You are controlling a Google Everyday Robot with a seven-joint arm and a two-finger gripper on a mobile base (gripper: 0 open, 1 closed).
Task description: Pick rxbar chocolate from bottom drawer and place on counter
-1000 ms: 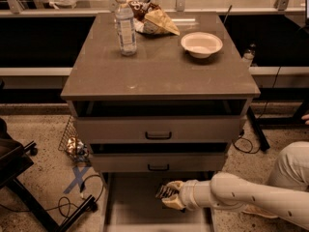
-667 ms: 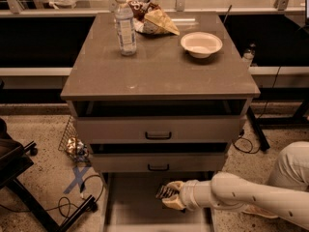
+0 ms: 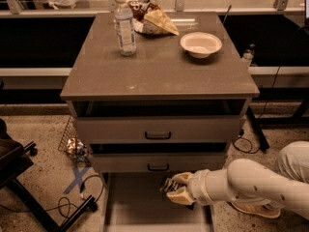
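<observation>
The bottom drawer (image 3: 140, 204) is pulled out at the foot of the cabinet, its pale grey floor showing. My gripper (image 3: 173, 190) hangs over the drawer's right part, just in front of the lower drawer front. Its tan fingers (image 3: 181, 196) are closed on a small dark bar with pale print, the rxbar chocolate (image 3: 167, 184), held a little above the drawer floor. The counter (image 3: 164, 71) is the grey-brown top slab above.
On the counter stand a water bottle (image 3: 125, 25), a tan-and-brown snack bag (image 3: 153, 21) and a white bowl (image 3: 201, 44). Two grey drawer fronts (image 3: 158, 129) with black handles sit above the tray. Cables and a blue floor mark (image 3: 77, 180) lie at left.
</observation>
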